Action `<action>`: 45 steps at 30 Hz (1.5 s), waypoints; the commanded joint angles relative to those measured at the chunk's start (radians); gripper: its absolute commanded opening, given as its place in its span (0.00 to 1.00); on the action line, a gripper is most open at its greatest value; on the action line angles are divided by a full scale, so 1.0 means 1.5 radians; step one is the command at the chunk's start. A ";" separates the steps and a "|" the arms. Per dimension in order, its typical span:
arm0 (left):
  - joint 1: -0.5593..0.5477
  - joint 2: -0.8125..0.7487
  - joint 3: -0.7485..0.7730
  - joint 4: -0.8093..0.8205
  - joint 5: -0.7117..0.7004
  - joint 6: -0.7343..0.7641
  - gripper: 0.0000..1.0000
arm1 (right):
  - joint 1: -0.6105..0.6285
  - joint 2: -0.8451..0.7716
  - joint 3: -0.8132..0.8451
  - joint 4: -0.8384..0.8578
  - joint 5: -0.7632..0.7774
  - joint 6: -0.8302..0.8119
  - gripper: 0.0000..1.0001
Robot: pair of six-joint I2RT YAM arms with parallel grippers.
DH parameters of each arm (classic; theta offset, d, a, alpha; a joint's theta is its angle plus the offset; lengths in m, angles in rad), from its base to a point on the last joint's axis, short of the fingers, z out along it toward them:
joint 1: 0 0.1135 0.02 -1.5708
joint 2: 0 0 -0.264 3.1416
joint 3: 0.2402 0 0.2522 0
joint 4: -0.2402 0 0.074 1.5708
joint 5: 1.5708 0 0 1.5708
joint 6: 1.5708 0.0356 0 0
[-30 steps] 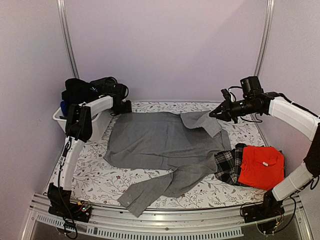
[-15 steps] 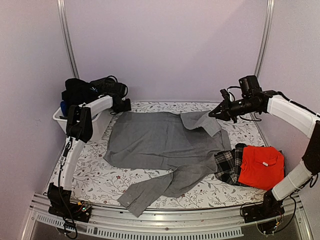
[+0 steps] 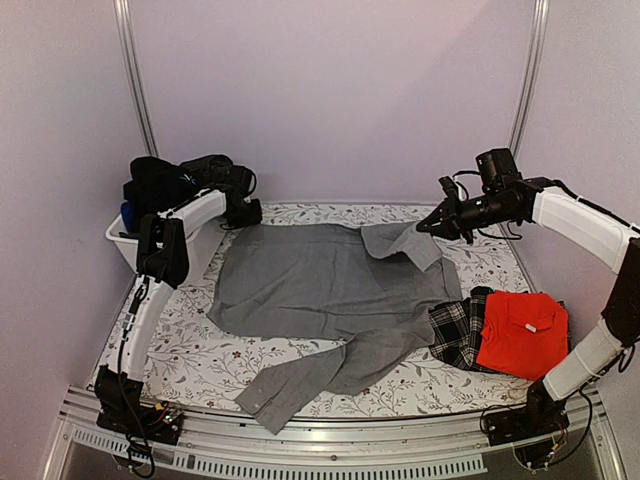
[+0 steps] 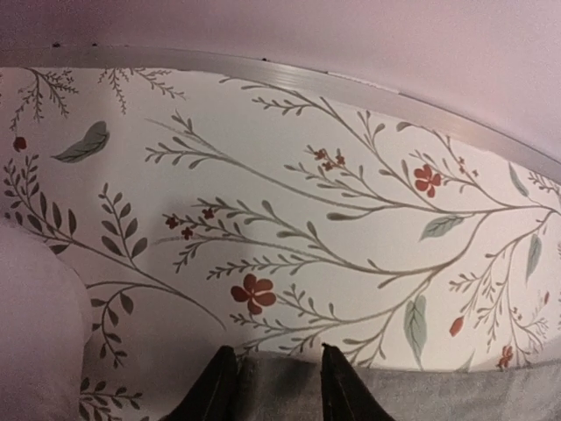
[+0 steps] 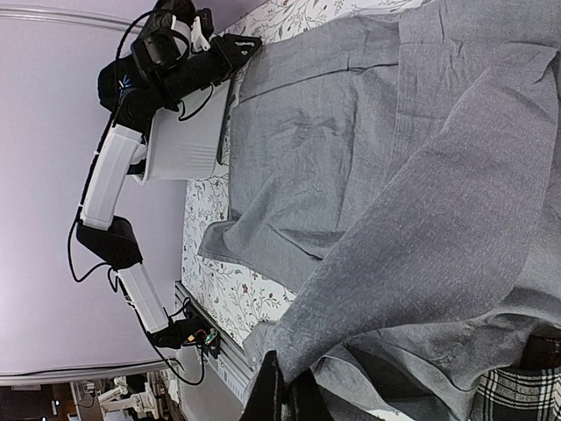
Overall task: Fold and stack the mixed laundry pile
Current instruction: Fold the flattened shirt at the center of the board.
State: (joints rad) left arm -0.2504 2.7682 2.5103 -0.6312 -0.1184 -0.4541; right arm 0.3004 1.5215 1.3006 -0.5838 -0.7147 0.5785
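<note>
Top external view: grey shirt (image 3: 320, 280) spread for folding, sleeve pinched by clenched right gripper (image 3: 424, 228), hem straddled by left gripper (image 4: 276, 379) (hold indeterminable); hem likely to be gripped next.

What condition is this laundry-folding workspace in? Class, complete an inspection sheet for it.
Surface: floral-print table, partly under cloth.
Job's things: grey shirt spread flat, one sleeve trailing toward the near edge; red shirt folded on plaid cloth at right; dark garments heaped in the white tub.
Clutter: white tub only, far left.
Grippers: left gripper open, fingers either side of the grey shirt's far-left edge; right gripper shut on the shirt's folded-over far-right part.
Cables: thin cable hanging along the left arm.
Surroundings: plain walls, metal frame posts.
</note>
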 commanded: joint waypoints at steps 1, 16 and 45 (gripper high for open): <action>0.028 0.045 -0.030 -0.048 0.007 0.003 0.30 | 0.001 -0.001 0.016 -0.010 0.004 -0.010 0.00; 0.015 -0.082 -0.148 0.056 -0.034 0.052 0.00 | 0.002 -0.030 0.030 -0.011 0.025 -0.022 0.00; -0.032 -0.559 -0.802 0.489 -0.018 0.253 0.00 | 0.002 -0.297 -0.117 -0.069 -0.039 -0.008 0.00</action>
State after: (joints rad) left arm -0.2749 2.0647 1.3998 -0.0353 -0.1120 -0.1566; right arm 0.3004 1.1530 1.1549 -0.6506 -0.7406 0.5503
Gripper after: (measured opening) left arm 0.004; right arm 0.009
